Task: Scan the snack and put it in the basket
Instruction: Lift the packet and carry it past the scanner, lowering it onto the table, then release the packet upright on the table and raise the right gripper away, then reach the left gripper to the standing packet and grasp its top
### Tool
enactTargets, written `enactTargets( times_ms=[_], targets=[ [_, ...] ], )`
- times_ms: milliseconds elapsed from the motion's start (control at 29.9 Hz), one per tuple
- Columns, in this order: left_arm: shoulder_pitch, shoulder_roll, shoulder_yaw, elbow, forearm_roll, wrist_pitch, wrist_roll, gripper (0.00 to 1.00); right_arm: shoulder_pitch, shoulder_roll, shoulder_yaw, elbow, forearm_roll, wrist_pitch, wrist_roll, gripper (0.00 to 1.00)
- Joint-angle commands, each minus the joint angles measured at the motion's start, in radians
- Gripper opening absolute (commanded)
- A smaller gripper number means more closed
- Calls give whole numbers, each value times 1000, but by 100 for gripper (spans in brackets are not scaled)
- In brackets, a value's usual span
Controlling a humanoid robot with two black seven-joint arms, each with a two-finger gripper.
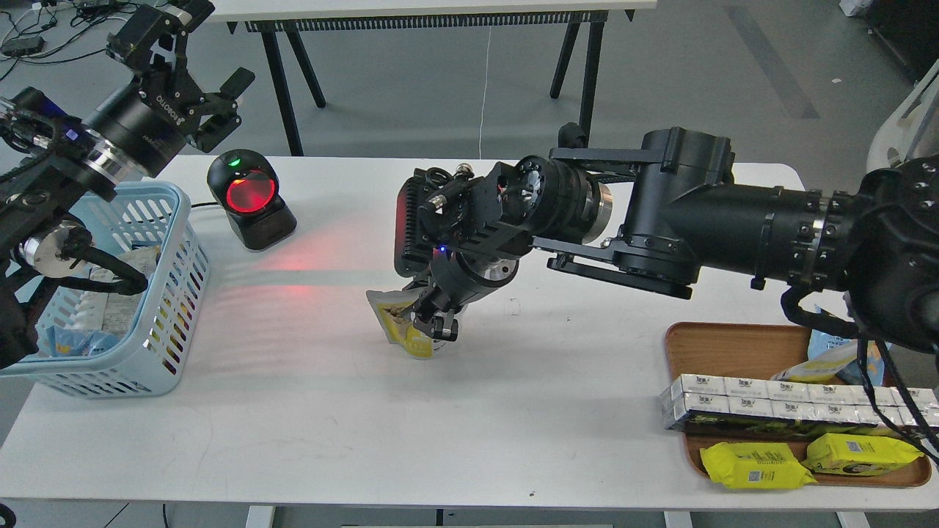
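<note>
The snack (pixel 400 323) is at the open right gripper (pixel 433 323) at mid-table, near the scanner (pixel 249 198). Scanning and placing in the basket (pixel 165 308) remain; the left gripper (pixel 213 95) is held open above it — empty.

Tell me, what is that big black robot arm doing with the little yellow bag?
The right pincer is open at the snack, a white and yellow pouch resting on the white table near the scanner, whose window glows red. The left pincer is up above the blue basket, open and holding nothing. The pouch is not in the basket yet.
</note>
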Motion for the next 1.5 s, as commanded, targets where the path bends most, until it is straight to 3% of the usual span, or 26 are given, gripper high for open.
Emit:
enactTargets(
  times_ms=[0,234,501,702,936,1170,1337,1470],
  targets=[
    [-11,0,-3,2,-6,0,0,100,13,0,21,-14,39,0,0,98],
    [-30,8,-11,29,2,0,0,100,47,-15,180,-174,278,0,0,98],
    [-98,69,-11,66,6,0,0,100,1,-227,292,-254,649,0,0,98],
    [-116,61,3,83,35,0,0,100,-68,-389,355,-305,1078,0,0,98],
    [-334,66,26,6,329,0,0,100,-169,-489,355,-353,1479,0,0,98],
    [-690,12,419,-141,575,0,0,100,-264,-494,359,-432,1747,0,0,98],
    [-816,-44,653,-302,842,0,0,99,-311,-493,359,-472,1908,0,0,98],
    [-866,-100,889,-342,979,0,0,95,-340,-492,366,-472,1987,0,0,98]
  ],
)
